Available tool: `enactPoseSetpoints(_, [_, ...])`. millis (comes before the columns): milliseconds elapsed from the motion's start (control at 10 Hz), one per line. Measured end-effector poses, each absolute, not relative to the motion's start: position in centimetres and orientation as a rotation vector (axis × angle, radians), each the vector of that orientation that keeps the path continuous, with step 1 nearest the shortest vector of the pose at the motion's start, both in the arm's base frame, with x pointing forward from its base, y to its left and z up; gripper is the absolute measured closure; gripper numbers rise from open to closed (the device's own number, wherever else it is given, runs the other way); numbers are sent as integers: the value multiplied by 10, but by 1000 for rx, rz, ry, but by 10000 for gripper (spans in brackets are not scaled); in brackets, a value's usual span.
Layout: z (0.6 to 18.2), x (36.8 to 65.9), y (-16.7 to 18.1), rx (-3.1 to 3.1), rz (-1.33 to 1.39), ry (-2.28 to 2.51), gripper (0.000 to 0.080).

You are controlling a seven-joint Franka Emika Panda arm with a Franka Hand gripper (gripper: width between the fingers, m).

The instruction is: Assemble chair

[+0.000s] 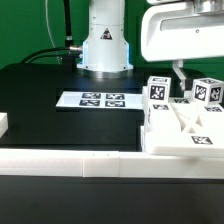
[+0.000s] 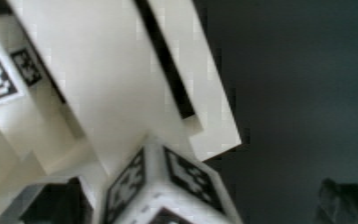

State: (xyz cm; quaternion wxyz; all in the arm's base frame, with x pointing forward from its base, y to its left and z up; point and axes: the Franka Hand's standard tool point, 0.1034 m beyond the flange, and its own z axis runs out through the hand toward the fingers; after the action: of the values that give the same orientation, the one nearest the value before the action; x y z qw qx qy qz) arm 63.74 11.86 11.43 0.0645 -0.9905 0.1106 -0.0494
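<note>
The chair [image 1: 185, 125] is a cluster of matte white slabs and posts at the exterior view's right, just behind the border wall. Two upright posts carry marker tags, one on the left [image 1: 158, 90] and one on the right [image 1: 207, 90]. My gripper [image 1: 180, 78] hangs over the chair, its fingers coming down on either side of the right post. In the wrist view a tagged post end [image 2: 167, 190] sits between my dark fingers [image 2: 51, 205], closer to one than the other, with a gap to the far finger. A long white slab [image 2: 123, 70] fills the view beyond it. My gripper [image 2: 197, 208] is open and holds nothing.
The marker board [image 1: 100, 100] lies flat on the black table in front of the robot base [image 1: 105, 45]. The long low white border wall [image 1: 90, 160] runs along the front edge. A small white block [image 1: 3, 124] shows at the exterior view's far left.
</note>
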Motion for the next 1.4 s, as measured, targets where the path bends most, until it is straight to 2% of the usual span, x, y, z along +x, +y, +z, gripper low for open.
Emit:
enactPoseSetpoints(600, [119,647,111,-3024,-171,-383,150])
enactPoseSetpoints(800, [118,647,111,-3025,-171,-379,412])
enactPoseSetpoints(900, [119,647,111,-3025,-172,-378,412])
enactPoseSetpoints(1000, [119,647,111,-3026,-172,-362,515])
enactPoseSetpoints(1200, [119,647,111,-3029,-170,-321,515])
enactPoseSetpoints(1400, [119,648,113,-3021,-175,72,515])
